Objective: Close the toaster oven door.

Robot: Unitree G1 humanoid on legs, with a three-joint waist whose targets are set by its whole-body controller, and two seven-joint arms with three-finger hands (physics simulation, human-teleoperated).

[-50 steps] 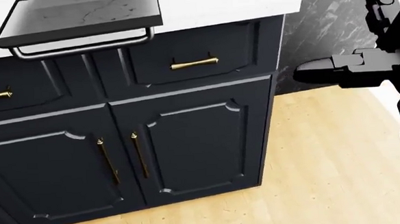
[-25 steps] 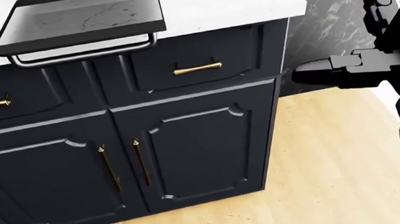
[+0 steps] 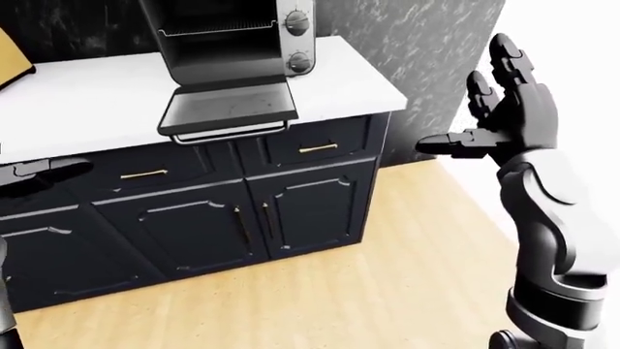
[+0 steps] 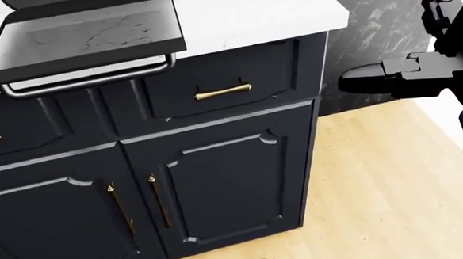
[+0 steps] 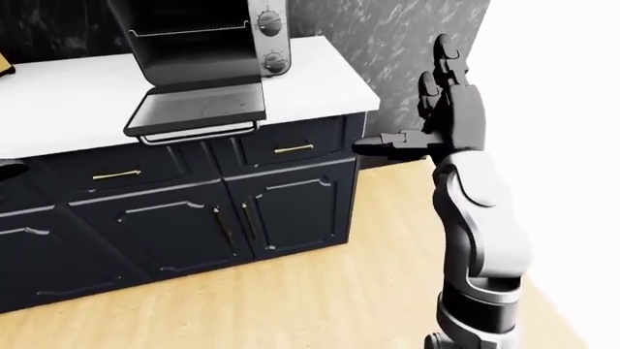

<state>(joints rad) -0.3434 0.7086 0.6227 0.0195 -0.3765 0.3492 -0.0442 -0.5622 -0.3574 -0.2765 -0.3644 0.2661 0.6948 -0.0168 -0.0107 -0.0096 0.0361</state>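
Toaster oven [image 3: 238,36] stands on the white counter [image 3: 87,109], toward its right end against the dark wall. Its door [image 3: 229,109] hangs fully open, lying flat, and juts past the counter's near edge, bar handle [image 3: 230,133] outermost, above the dark cabinets [image 3: 291,211].

My right hand [image 3: 504,116] is raised at the left-eye view's right, fingers spread apart, holding nothing, well clear of the door. My left hand [image 3: 38,174] shows only at the left border; whether it is spread or closed, I cannot tell.
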